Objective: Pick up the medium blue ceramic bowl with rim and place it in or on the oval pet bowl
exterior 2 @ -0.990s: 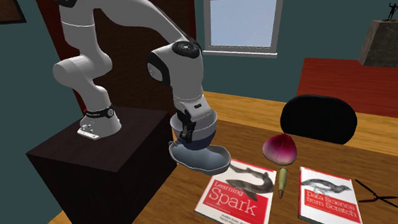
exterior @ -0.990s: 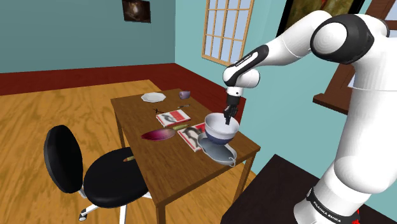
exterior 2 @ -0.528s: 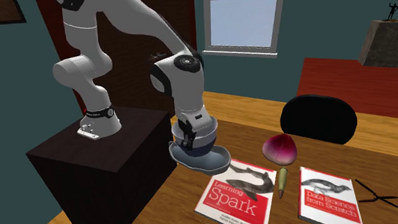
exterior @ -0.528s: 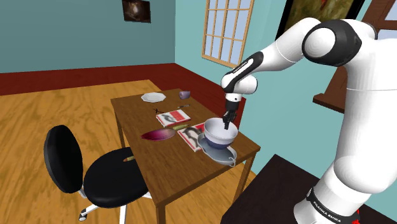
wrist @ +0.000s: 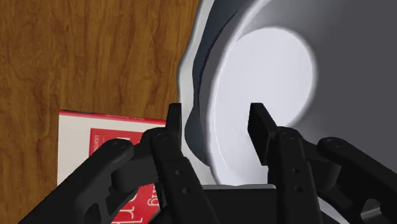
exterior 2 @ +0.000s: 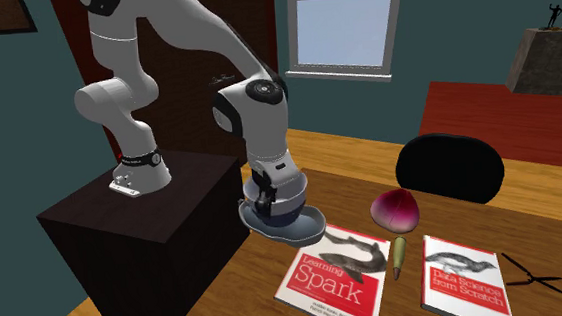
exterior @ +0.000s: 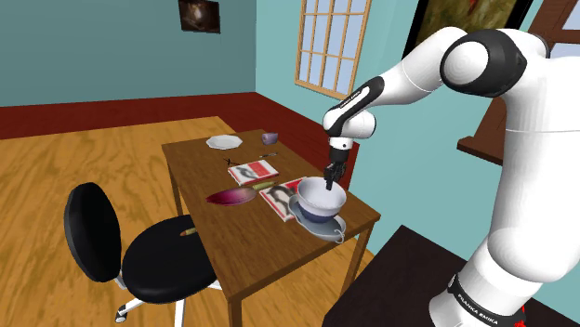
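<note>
The blue-grey bowl (exterior: pixel 321 198) sits inside the oval pet bowl (exterior: pixel 328 227), near the worktop (exterior: pixel 214 167) corner closest to the robot's stand. From across the room its lower half (exterior 2: pixel 289 195) rests in the grey dish (exterior 2: pixel 310 221). The gripper (exterior: pixel 332 176) hangs straight down over the bowl's rim on the side towards the window. Looking along the hand, the gripper (wrist: pixel 216 118) straddles that rim, with one of the fingers (wrist: pixel 257 124) inside over the bowl's white bottom (wrist: pixel 273 70) and the other outside the wall. They stand apart, not clasping, and a strip of pale interior shows between the inner finger and the wall. A red-and-white book (wrist: pixel 83 146) lies just beside the dish, and a magenta shell-like thing (exterior: pixel 230 197) lies farther along the worktop.
</note>
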